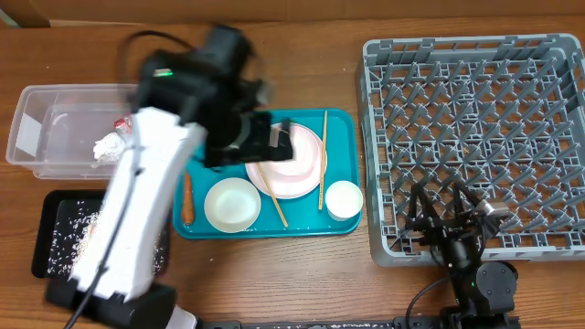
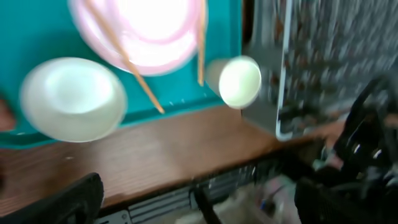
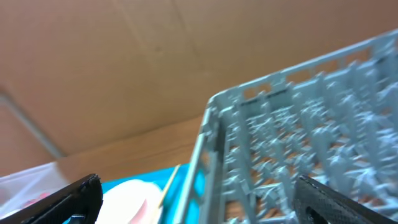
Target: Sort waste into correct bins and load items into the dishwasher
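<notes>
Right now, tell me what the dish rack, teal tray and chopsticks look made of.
Dish rack: moulded grey plastic, matte, judging by its uniform lattice and pegs. Teal tray: probably plastic, smooth with a slight sheen and a rounded rim. Chopsticks: likely wood or bamboo; thin, pale tan, matte.

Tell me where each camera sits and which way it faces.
Overhead: above the table, facing straight down; left arm and right arm show.
Left wrist: above the tray, facing down on bowl, plate, cup; own fingers low.
Right wrist: at the rack's near edge, facing the far side; own fingers low.
Shared: both wrists see plate and rack.
</notes>
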{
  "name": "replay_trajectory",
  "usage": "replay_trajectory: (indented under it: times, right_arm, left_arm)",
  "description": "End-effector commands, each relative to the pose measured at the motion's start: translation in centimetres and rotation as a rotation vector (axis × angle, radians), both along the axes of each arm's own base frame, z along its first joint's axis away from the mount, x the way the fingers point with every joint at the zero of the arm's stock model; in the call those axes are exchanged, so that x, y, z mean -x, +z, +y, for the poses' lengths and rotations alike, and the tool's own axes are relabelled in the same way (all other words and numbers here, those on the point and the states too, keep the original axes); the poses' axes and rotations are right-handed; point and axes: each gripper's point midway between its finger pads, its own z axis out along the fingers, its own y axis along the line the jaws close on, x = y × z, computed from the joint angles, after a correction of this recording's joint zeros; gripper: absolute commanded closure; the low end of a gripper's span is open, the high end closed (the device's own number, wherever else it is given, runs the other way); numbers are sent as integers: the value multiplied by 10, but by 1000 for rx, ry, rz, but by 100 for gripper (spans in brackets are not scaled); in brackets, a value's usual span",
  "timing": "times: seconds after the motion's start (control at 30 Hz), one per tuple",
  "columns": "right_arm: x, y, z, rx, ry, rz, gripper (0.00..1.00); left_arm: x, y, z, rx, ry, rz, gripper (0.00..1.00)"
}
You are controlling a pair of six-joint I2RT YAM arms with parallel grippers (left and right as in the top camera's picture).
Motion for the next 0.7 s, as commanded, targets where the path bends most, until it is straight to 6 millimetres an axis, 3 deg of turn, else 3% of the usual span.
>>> replay_trajectory:
  times: [0.0,0.17,0.3,0.43,0.67]
  right_arm:
    - [15,54,9,-61,66,-79,0]
    - [32,103,13,-58,95,-42,0]
    - [38,142,35,-53,231,91,0]
    - [30,167,54,-74,333,402,0]
    - [15,168,71,-113,364,908,0]
  left_arm:
    - [1,33,59,10,192,-118,0]
    - [-3,42,118,0,401,-154,0]
    - [-5,41,142,-7,484,-150,0]
    - [-6,41,146,-8,501,-149,0]
    - [-6,41,146,-8,500,-149,0]
